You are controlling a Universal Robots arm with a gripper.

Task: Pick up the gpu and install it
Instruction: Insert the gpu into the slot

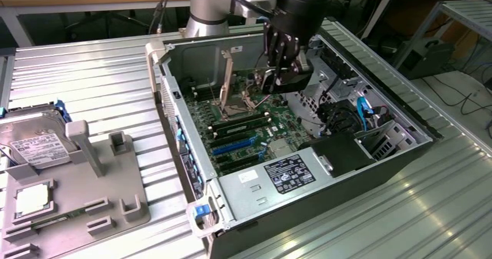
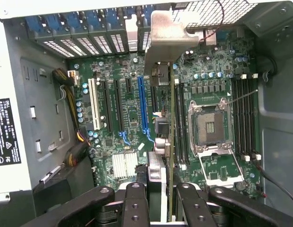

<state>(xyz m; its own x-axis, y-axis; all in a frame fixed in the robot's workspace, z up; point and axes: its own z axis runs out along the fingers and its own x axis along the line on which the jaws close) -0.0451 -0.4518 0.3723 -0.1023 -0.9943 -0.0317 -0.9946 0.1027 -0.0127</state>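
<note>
Looks like the install step to me: the arm comes down from the ribbed metal worktop's [image 1: 92, 80] far edge into the big open grey computer case [image 1: 166, 86], over the large green motherboard [image 2: 127, 99]. The small green gpu card with the silver end bracket [image 2: 169, 118] hangs edge-on above the board, not seated by the look of it, just beside the long blue slot [image 2: 144, 109]. The hand [image 2: 161, 194] points down, partly closed and pinching the card's upper edge. I reckon seating it needs the card's edge lined up squarely over a slot.

Open computer case [image 1: 181, 126] lies on ribbed metal table [image 1: 100, 75]. Green motherboard [image 1: 248, 126] inside, CPU socket [image 2: 210, 126] open. Labelled power supply [image 1: 288, 172] fitted at 1 end. Hard drive [image 1: 34, 141] with white label rests on grey fixture tray [image 1: 100, 213], at the exterior view's left.
</note>
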